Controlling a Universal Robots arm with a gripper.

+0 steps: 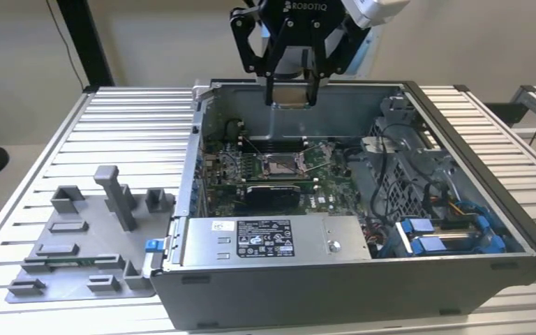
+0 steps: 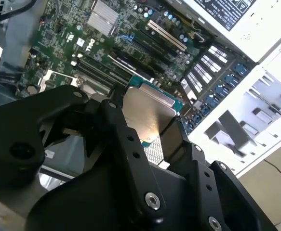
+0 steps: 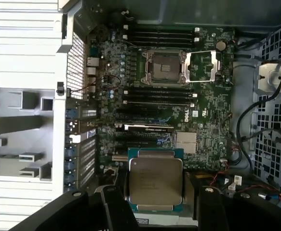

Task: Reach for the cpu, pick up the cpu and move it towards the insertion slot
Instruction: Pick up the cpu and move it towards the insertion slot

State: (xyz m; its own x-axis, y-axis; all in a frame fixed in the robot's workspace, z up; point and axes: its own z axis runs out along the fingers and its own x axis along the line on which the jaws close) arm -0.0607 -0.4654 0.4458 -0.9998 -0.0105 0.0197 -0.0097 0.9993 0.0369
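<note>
My gripper (image 1: 292,98) hangs over the middle of the open computer case (image 1: 343,286), shut on the cpu (image 1: 292,105). In both wrist views the cpu (image 3: 154,180) (image 2: 147,113) is a flat silver square on a green base, clamped edge to edge between the black fingers (image 3: 112,204). The insertion slot (image 1: 282,165) lies on the motherboard below and behind the gripper. In the first wrist view the slot (image 3: 163,67) shows a silver frame with a dark centre and its retention lid (image 3: 203,66) swung open beside it.
A grey fixture plate (image 1: 91,230) with upright blocks sits on the slatted table at the exterior view's left. Inside the case are a power supply (image 1: 268,241), cables (image 1: 389,181) and a blue-tabbed drive cage (image 1: 445,234). The case walls ring the motherboard.
</note>
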